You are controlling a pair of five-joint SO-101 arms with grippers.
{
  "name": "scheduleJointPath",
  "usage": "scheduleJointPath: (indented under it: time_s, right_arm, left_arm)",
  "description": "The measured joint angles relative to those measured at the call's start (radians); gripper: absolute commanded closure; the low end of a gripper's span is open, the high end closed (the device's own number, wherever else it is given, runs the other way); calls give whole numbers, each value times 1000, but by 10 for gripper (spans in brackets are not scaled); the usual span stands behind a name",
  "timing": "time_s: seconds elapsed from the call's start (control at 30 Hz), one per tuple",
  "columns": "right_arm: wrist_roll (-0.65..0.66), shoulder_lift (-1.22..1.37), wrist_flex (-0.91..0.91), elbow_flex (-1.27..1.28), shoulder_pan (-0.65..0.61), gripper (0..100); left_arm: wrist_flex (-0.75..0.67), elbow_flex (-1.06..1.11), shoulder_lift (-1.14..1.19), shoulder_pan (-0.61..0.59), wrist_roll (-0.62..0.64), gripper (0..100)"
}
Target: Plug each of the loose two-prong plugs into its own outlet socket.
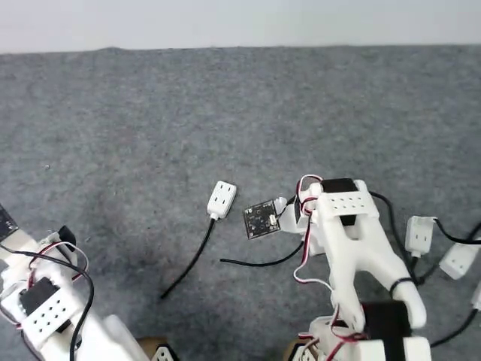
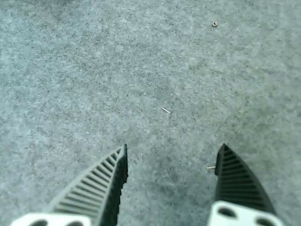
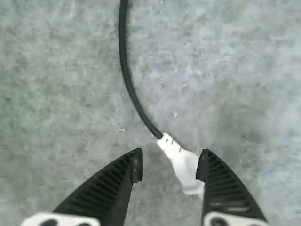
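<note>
Overhead and wrist views of a two-arm plugging station. The work surface is a grey carpet-like mat (image 1: 150, 113).

Right arm (image 1: 361, 241): it enters the overhead view from 5 o'clock, and its wrist ends just right of centre. In its wrist view the right gripper (image 3: 170, 154) has its jaws spread apart and closed on nothing. A white two-prong plug (image 3: 183, 167) lies flat on the mat between the ribbed black fingers (image 3: 117, 183), nearer one finger than the other. Contact with that finger cannot be determined. The plug cord (image 3: 127, 70), which is black, leaves the plug and runs away from the gripper. In the overhead view it emerges from under the wrist toward 9 o'clock.

Left arm (image 1: 45, 308): it sits at 7 o'clock in the overhead view. The left gripper (image 2: 174, 147) is likewise spread wide, over bare mat.

Outlet socket (image 1: 222, 199): a white block near the centre, at about 10 o'clock from the right wrist and well apart from the plug. Its socket cord (image 1: 188, 263) trails toward 7 o'clock.

At 3 to 4 o'clock, near the edge, lie further white connector pieces (image 1: 419, 233) with black cords. Whether they are plugs or sockets cannot be determined.
</note>
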Motion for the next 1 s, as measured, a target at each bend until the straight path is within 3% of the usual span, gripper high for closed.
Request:
scheduleJointPath:
  time_s: [0.13, 0.27, 0.4, 0.53, 0.73, 1.0]
  right_arm:
    - [0, 115, -84, 0, 23, 850]
    - [2, 173, -141, -41, 49, 996]
    - [-3, 189, -144, -83, 66, 991]
    - [-132, 181, -109, -129, 75, 991]
    - [-496, 21, 32, -239, 72, 991]
    - [-1292, -172, 180, -276, 40, 991]
  left_arm:
    - [0, 0, 0, 0, 0, 717]
    - [0, 0, 0, 0, 0, 717]
    - [0, 0, 0, 0, 0, 717]
    - [0, 0, 0, 0, 0, 717]
    - [0, 2, 0, 0, 0, 717]
    - [0, 18, 0, 0, 0, 717]
